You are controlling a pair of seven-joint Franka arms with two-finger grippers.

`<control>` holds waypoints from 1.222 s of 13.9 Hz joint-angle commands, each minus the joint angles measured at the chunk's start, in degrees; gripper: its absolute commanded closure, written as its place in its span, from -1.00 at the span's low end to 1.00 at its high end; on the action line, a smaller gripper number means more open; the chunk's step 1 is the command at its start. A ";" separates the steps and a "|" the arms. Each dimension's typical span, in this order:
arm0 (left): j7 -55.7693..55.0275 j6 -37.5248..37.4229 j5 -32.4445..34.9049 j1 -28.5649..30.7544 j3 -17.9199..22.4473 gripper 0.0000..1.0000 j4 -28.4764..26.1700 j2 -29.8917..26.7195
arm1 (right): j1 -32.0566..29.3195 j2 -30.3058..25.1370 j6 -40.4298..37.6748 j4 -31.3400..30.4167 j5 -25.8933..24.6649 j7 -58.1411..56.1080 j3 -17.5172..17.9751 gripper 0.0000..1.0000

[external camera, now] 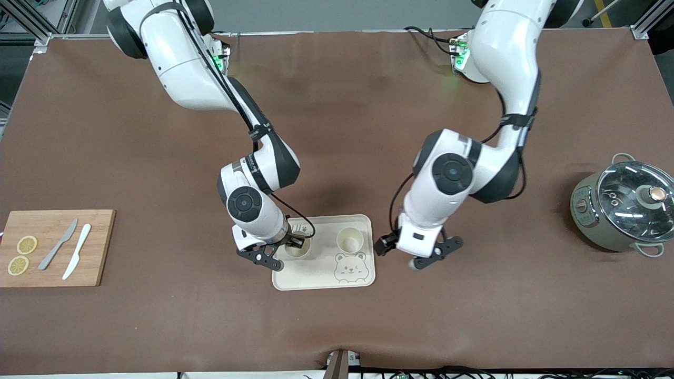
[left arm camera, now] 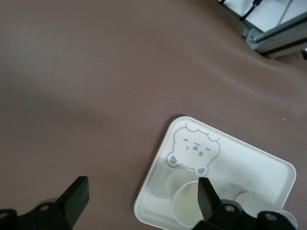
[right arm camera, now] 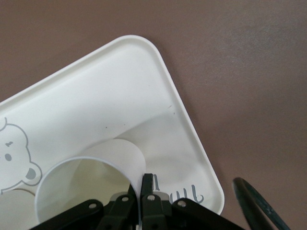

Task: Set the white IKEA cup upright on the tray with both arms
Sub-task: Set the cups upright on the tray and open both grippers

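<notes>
The white cup (external camera: 297,247) stands upright on the cream tray (external camera: 316,273), its thin rim pinched by your right gripper (external camera: 293,243). It looks light, rigid and slippery; hold the wall. Your left gripper (external camera: 421,253) hangs open just beside the tray.
</notes>
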 commanded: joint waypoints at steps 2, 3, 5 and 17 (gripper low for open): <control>7.62 -8.03 1.23 3.69 -0.18 -1.00 -2.41 -6.33 | 0.31 0.38 0.51 0.59 0.17 0.54 -0.28 -0.22; 10.16 -10.57 1.23 5.00 -0.18 -1.00 -2.41 -7.91 | 0.31 0.38 0.51 0.59 0.17 0.54 -0.28 -0.47; 14.13 -14.71 2.45 7.12 -0.09 -1.00 -2.76 -10.63 | 0.31 0.38 0.51 0.59 0.17 0.54 -0.37 -0.92; 34.51 -19.74 8.18 18.54 -0.18 -1.00 -8.39 -23.30 | -0.39 -9.45 -14.41 0.76 0.08 -0.34 -0.63 -1.00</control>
